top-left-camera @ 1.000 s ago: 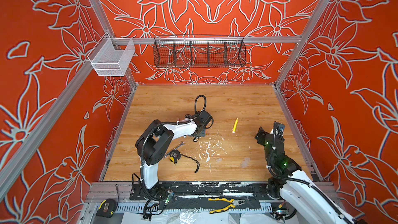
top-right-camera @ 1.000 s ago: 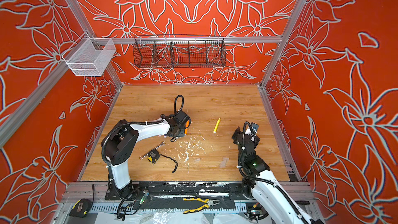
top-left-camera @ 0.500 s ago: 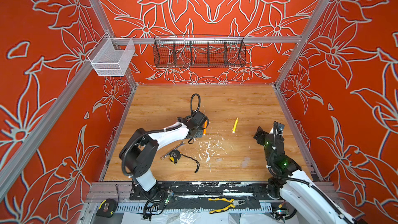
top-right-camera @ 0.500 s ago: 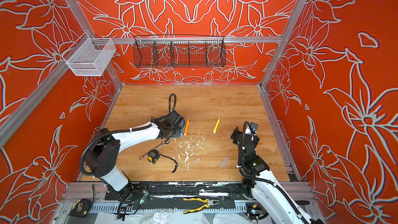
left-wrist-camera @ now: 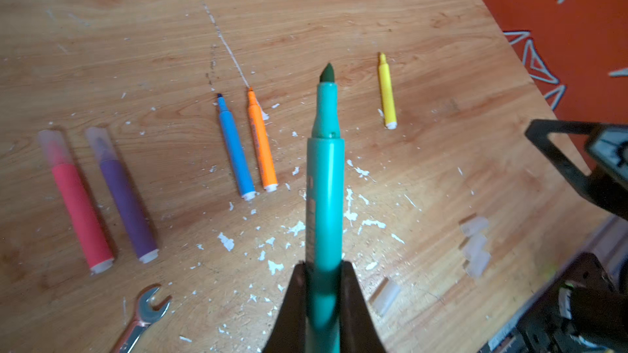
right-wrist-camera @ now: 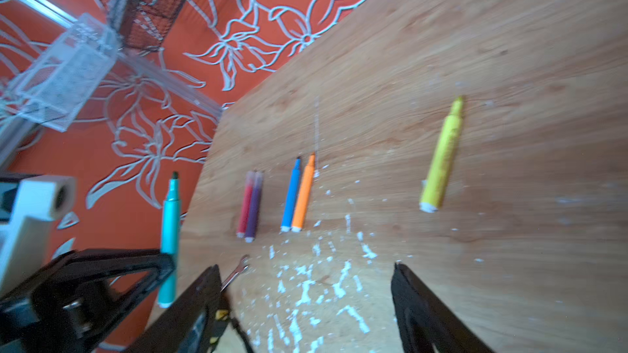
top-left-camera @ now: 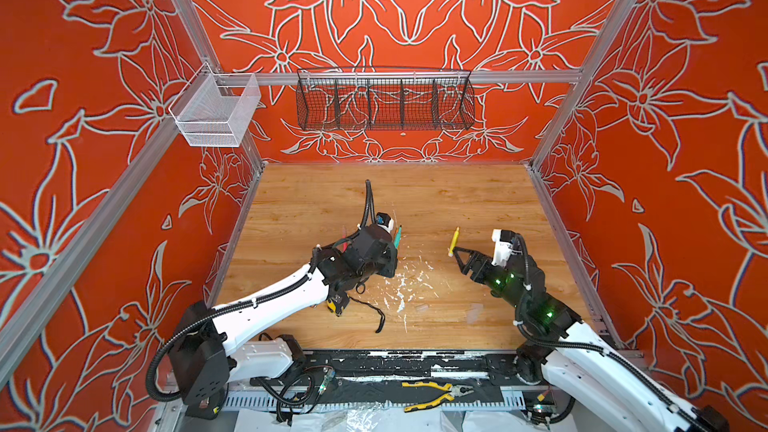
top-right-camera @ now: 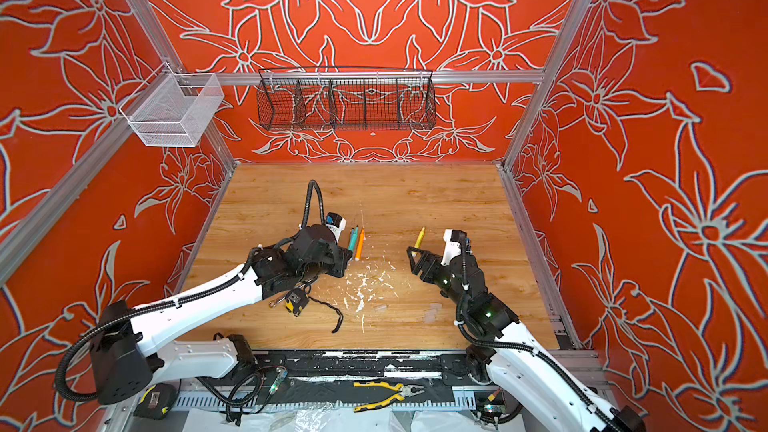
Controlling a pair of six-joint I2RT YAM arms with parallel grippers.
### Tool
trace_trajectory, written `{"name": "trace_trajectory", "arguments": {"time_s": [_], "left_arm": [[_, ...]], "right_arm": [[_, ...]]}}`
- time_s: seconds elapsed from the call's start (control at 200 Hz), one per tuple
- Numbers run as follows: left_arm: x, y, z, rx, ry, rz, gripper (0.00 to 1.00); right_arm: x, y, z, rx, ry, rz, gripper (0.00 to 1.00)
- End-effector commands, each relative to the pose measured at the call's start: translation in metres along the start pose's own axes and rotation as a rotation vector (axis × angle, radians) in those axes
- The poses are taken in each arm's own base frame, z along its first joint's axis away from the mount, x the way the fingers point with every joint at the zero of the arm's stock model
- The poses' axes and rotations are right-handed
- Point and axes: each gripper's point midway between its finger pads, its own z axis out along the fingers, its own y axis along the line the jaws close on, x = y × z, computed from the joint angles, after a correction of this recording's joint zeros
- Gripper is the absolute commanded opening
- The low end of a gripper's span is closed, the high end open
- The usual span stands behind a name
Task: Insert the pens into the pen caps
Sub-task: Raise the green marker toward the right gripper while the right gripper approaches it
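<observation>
Risk: thin teal-green felt-tip pen (left-wrist-camera: 324,171) may pivot, left gripper (left-wrist-camera: 323,266) clamped toward its tail.
We note right gripper (right-wrist-camera: 306,266) jaws apart, empty; small clear plastic caps (left-wrist-camera: 475,246) could skid.

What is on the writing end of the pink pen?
A frosted clear cap covers the tip of the pink pen. The tip itself shows only as a reddish blur through the plastic.
</observation>
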Motion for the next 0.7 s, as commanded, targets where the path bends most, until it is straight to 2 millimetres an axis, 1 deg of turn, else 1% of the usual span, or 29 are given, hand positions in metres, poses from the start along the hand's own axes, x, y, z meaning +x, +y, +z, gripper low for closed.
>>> {"name": "trace_trajectory", "arguments": {"time_s": [0.0,0.05,0.16,0.305,0.41,0.54,0.64,0.696], "left_arm": [[-0.008,-0.026,-0.012,0.092,-0.074,0.075,0.00],[-0.007,-0.035,-0.017,0.123,-0.092,0.094,0.00],[-0.005,-0.052,-0.026,0.184,-0.123,0.137,0.00],[-0.002,-0.062,-0.034,0.218,-0.140,0.180,0.00],[0.001,-0.068,-0.037,0.240,-0.140,0.198,0.00],[0.007,-0.080,-0.040,0.293,-0.147,0.231,0.00],[0.007,-0.077,-0.038,0.275,-0.150,0.235,0.00],[0.008,-0.076,-0.038,0.270,-0.147,0.239,0.00]], "right_arm": [[0.004,0.054,-0.006,-0.220,0.010,0.063,0.81],[0.008,0.067,-0.006,-0.271,0.018,0.071,0.81],[0.018,0.085,-0.002,-0.334,0.043,0.088,0.81],[0.029,0.103,0.008,-0.355,0.084,0.063,0.80],[0.031,0.117,0.014,-0.364,0.095,0.043,0.78],[0.033,0.126,0.024,-0.350,0.110,0.018,0.74],[0.033,0.130,0.028,-0.348,0.110,0.014,0.72],[0.033,0.129,0.029,-0.342,0.102,0.012,0.68]]}}
